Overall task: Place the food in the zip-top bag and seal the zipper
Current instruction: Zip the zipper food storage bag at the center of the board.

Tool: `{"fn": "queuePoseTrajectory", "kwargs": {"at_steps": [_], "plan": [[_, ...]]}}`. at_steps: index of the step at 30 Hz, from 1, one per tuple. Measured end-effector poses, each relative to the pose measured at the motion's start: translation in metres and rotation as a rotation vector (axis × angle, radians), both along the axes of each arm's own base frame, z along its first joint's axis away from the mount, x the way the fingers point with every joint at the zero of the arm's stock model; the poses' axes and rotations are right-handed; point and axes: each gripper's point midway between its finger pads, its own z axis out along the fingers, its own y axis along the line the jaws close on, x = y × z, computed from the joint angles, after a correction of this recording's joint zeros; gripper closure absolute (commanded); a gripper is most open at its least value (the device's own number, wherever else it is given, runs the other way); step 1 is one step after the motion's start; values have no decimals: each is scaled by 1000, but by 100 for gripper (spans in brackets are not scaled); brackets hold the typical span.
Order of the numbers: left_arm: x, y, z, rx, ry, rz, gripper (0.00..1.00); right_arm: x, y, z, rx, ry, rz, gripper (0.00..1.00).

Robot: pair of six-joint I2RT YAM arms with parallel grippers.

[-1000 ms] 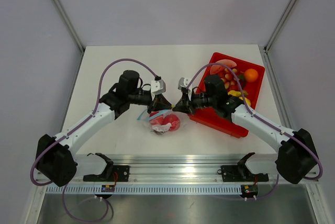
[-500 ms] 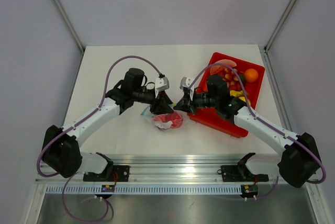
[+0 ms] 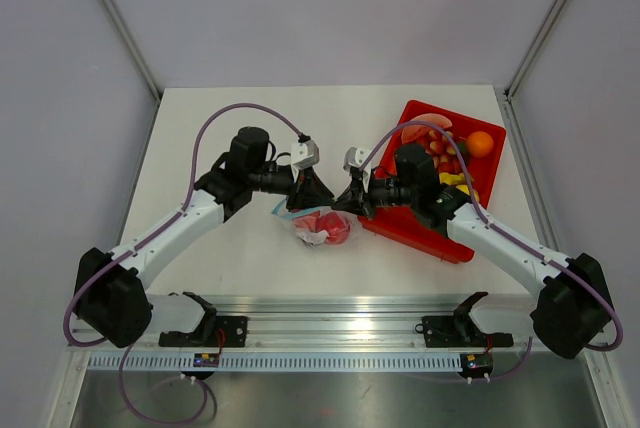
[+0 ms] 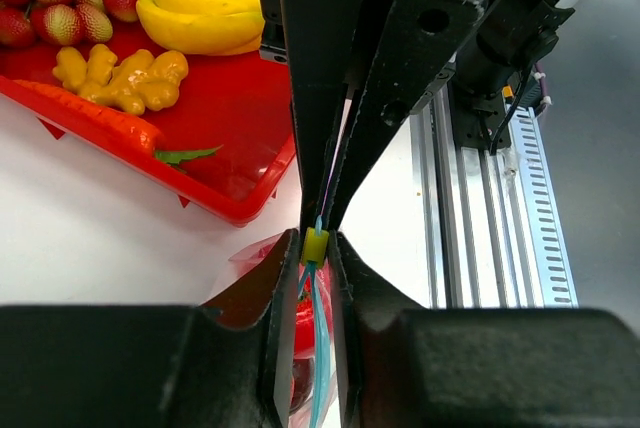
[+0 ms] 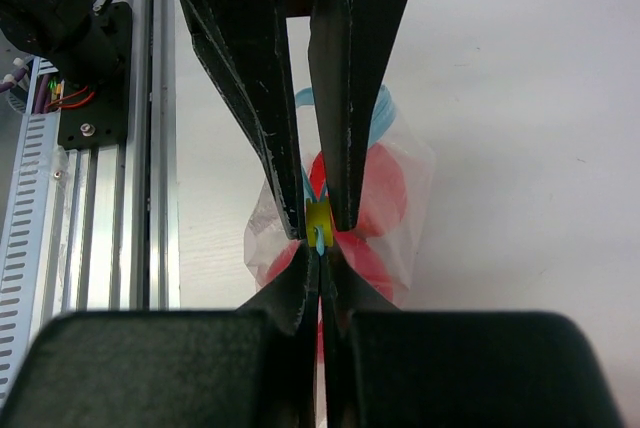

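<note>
The clear crinkly zip-top bag [image 3: 322,232], with red toy fruit [image 3: 338,229] inside, lies mid-table, just left of the red rectangular tray [image 3: 418,232]. The right gripper pinches its thin light blue zipper [image 3: 281,209] tightly, the left gripper slightly open around it. The left has risen slightly.

Bright, even white light falls from above. The tabletop [image 3: 210,128] carries only faint, soft-edged shadows. The overhead view is sharp throughout. In the wrist views, the left end effector [image 4: 315,248] and right end effector [image 5: 318,248] loom dark and blurred along the bottom edge, while the background stays crisp.
</note>
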Motion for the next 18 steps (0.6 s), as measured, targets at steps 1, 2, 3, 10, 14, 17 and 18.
{"fn": "queuePoseTrajectory", "kwargs": {"at_steps": [1,2,3,10,14,17,18], "plan": [[0,0,0,-1,-1,-1,81,0,0,0,0,-1,0,100],[0,0,0,-2,0,-3,81,0,0,0,0,-1,0,100],[-1,0,1,-3,1,-5,82,0,0,0,1,-1,0,100],[-2,0,0,-3,3,-10,82,0,0,0,0,0,-1,100],[-3,0,0,-1,5,-12,100,1,0,1,2,1,-5,100],[-3,0,-1,1,5,-15,100,1,0,0,5,6,-12,100],[-3,0,-2,3,6,-15,100,2,0,-1,8,7,-17,100]]}}
